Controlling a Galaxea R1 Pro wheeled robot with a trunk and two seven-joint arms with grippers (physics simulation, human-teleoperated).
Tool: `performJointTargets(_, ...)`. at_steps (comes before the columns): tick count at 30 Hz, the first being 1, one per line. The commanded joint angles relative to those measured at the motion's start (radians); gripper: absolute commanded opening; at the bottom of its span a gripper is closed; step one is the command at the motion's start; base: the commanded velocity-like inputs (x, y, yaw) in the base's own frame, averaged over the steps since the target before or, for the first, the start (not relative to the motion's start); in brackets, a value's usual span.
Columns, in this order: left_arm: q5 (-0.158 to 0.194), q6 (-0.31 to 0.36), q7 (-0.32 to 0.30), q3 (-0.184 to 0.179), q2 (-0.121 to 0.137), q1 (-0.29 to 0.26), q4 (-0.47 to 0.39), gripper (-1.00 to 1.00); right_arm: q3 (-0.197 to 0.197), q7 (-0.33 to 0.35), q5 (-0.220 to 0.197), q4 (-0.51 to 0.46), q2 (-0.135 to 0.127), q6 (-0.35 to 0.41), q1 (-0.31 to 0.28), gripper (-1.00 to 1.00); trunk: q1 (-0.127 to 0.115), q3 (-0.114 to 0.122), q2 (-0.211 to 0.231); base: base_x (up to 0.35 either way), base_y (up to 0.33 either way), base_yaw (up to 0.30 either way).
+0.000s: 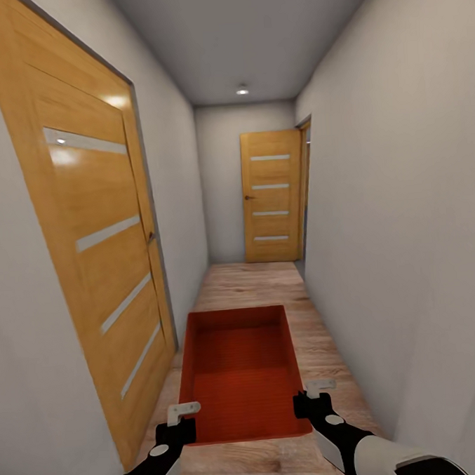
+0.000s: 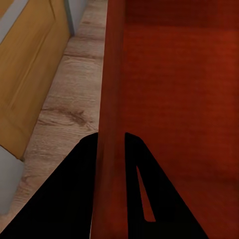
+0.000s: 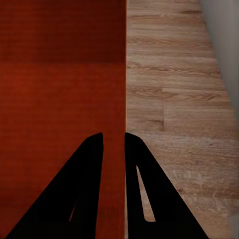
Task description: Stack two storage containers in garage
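Note:
One red-orange open-top storage container (image 1: pixel 242 371) hangs level in front of me, held above light wood planks in a narrow hallway. My left gripper (image 1: pixel 180 425) is shut on the container's left wall near its near corner. In the left wrist view that wall (image 2: pixel 113 89) runs between the gripper's (image 2: pixel 113 137) two black fingers. My right gripper (image 1: pixel 309 404) is shut on the right wall, and the right wrist view shows the thin wall (image 3: pixel 124 99) pinched between its (image 3: pixel 113 135) fingers. The container is empty. The garage and the living room are out of view.
A wooden door with pale stripes (image 1: pixel 96 225) stands close on the left wall. A second like door (image 1: pixel 271 197) closes the hallway's far end, with an opening (image 1: pixel 308 191) beside it on the right. White walls (image 1: pixel 405 220) run close on both sides.

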Motion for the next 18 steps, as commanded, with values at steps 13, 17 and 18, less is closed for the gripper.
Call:
performJointTargets(13, 0.066, -0.050, 0.000, -0.036, -0.001, -0.001, 0.037, -1.00, -0.067, -0.008, 0.102, 0.002, 0.001, -0.004, -0.001, -1.00, 0.001, -0.001, -0.001, 0.304, 0.000, 0.000)
performJointTargets(17, -0.054, -0.049, -0.004, 0.054, -0.001, -0.001, 0.007, -1.00, -0.009, -0.008, -0.031, 0.002, 0.001, -0.004, -0.001, -1.00, 0.001, -0.001, -0.001, 0.317, 0.000, 0.000)
performJointTargets(18, -0.053, -0.049, -0.006, 0.054, -0.001, -0.001, 0.007, -1.00, -0.009, -0.009, -0.031, 0.002, 0.001, -0.004, -0.001, -1.00, 0.001, -0.001, -0.001, 0.317, 0.000, 0.000)
